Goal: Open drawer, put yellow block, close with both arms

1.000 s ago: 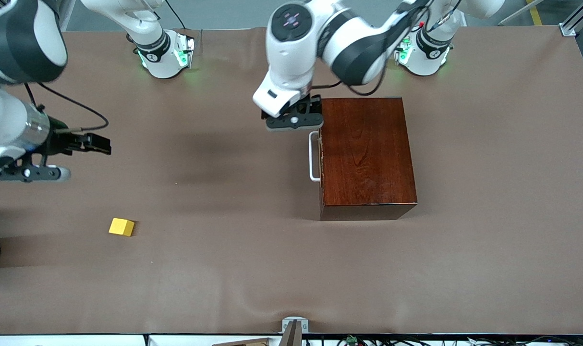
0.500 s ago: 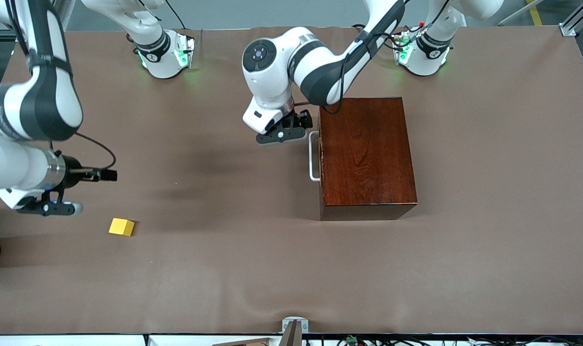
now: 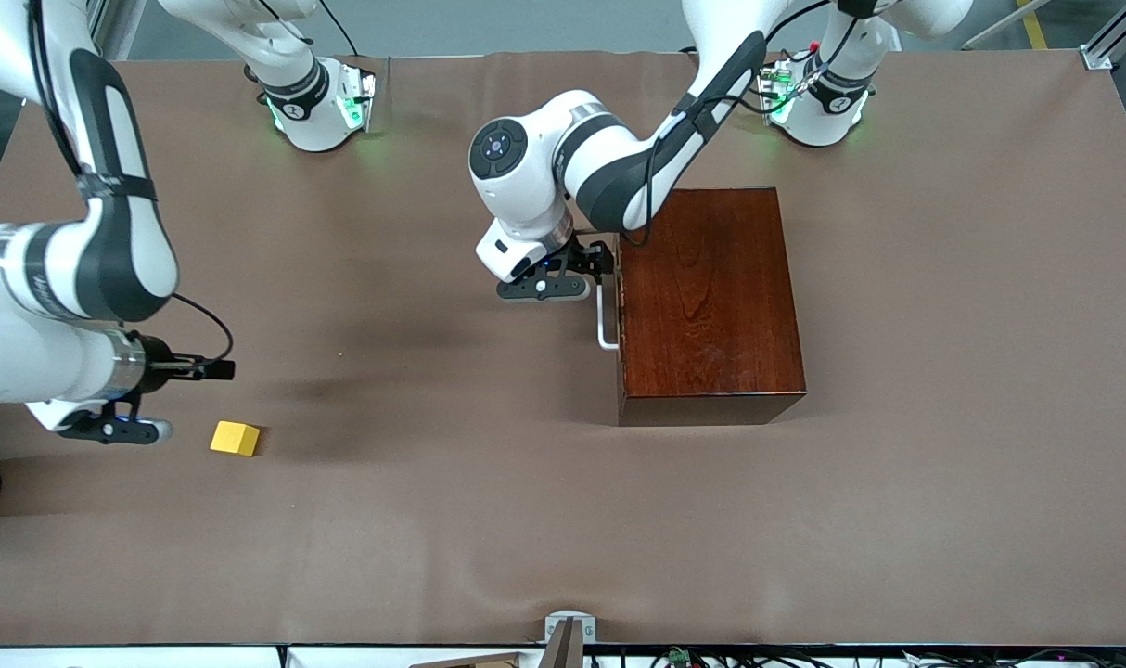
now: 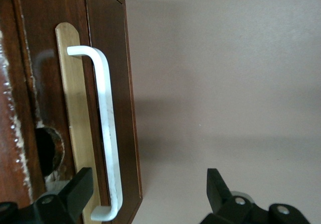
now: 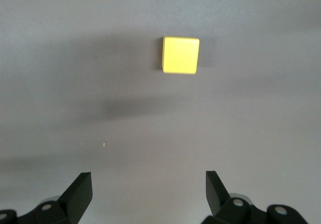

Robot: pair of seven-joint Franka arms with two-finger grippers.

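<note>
The dark reddish-brown wooden box stands mid-table with its drawer shut. The drawer's white handle faces the right arm's end of the table. My left gripper is open and low at the handle's end farther from the front camera. In the left wrist view the handle has one end between my open fingers, untouched; the left gripper is empty. The yellow block lies on the mat. My right gripper hovers open beside it. The right wrist view shows the block ahead of the open right gripper.
The brown mat covers the table. The arms' green-lit bases stand along the edge farthest from the front camera. A small metal bracket sits at the edge nearest the front camera.
The left gripper came down along the drawer front to the handle's end. The right gripper dropped and moved toward the yellow block. Box and block have not moved.
</note>
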